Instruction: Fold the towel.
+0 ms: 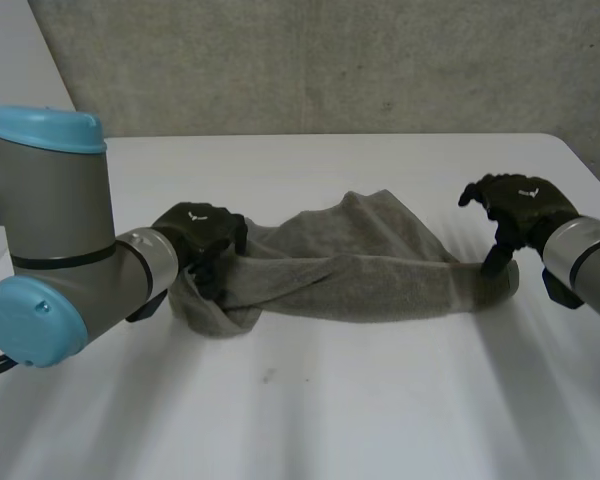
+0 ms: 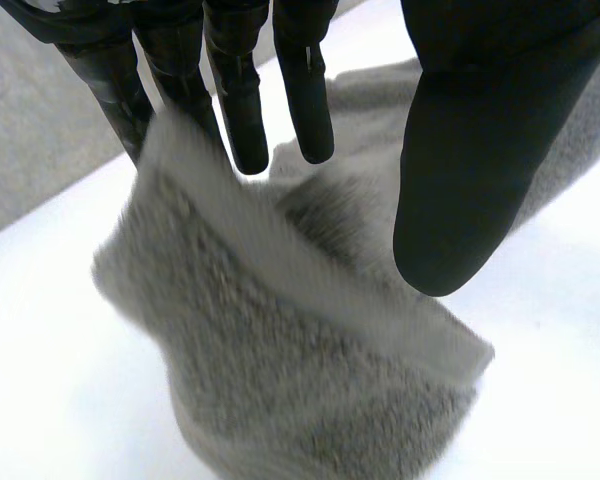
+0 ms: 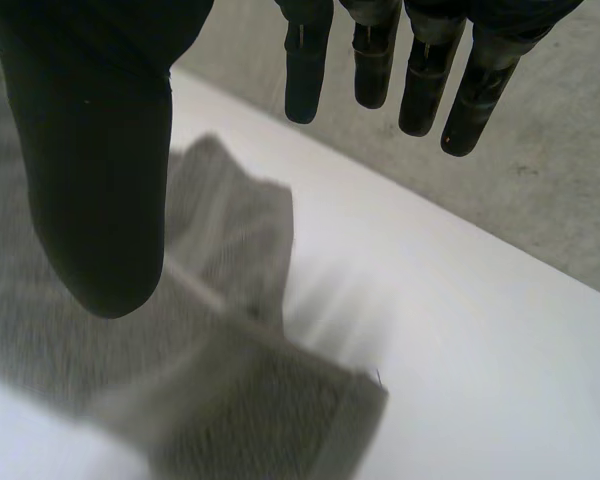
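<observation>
Grey and rumpled, the towel (image 1: 360,265) is stretched in a long band across the middle of the table (image 1: 310,410). At its left end the left hand (image 1: 202,235) is set, fingers straight and apart from the thumb; at its right end the right hand (image 1: 520,205) is held likewise slack over the cloth.

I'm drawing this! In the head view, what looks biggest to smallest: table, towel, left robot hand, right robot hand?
1. Table.
2. Towel.
3. Left robot hand and right robot hand look alike: a tie.
</observation>
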Available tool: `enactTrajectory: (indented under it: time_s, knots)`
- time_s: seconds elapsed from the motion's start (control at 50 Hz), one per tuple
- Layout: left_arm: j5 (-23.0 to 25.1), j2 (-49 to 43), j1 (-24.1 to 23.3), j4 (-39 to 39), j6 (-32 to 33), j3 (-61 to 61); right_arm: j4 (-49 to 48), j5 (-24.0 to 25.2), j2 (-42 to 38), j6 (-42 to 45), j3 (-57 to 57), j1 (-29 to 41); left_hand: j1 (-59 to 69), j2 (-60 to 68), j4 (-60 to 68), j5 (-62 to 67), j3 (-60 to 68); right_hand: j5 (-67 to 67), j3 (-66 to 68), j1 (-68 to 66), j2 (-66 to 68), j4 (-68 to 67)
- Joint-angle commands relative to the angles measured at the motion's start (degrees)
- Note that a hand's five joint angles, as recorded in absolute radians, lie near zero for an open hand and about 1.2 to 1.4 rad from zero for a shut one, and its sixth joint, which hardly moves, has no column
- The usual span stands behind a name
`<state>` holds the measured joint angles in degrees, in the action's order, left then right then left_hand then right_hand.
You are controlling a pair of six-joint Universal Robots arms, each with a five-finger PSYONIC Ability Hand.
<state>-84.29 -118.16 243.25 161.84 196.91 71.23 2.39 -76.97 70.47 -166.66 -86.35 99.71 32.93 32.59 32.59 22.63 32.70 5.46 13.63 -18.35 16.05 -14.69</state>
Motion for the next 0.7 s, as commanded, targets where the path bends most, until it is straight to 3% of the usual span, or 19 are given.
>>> enactTrajectory:
  time_s: [0.02, 0.22, 0.32, 0.56, 0.7]
  knots:
    - [-0.2, 3.3, -2.1, 0.3, -0.6, 0.0, 3.6, 7.5, -4.2, -10.8, 7.2, -3.6, 4.0, 4.4, 4.4, 4.3, 4.3, -5.4, -3.5, 8.3, -6.0, 4.6]
    - [-0.3, 6.3, -2.8, 0.5, -0.6, 2.2, 14.5, 6.2, -15.6, -11.5, 21.3, -4.0, 3.5, 3.9, 3.9, 3.8, 3.8, -0.7, 1.2, 3.6, -1.3, -0.1]
    - [-0.3, 7.1, -2.7, 1.8, -0.6, 3.1, 17.0, 2.5, -20.9, -9.8, 26.8, -3.9, 3.5, 3.9, 3.9, 3.8, 3.8, 1.5, 3.3, 1.4, 0.9, -2.3]
    - [-0.3, 7.0, -1.8, 3.9, -0.6, 4.9, 18.4, -2.0, -26.4, -3.9, 29.9, -3.7, 2.7, 3.0, 3.0, 3.0, 2.9, 2.7, 4.5, 0.2, 2.1, -3.5]
    - [-0.3, 6.9, -0.8, 5.5, -0.6, 5.0, 19.6, -2.8, -28.0, -3.4, 30.1, -3.4, 1.8, 2.2, 2.2, 2.1, 2.1, 16.6, 18.4, -13.7, 16.0, -17.4]
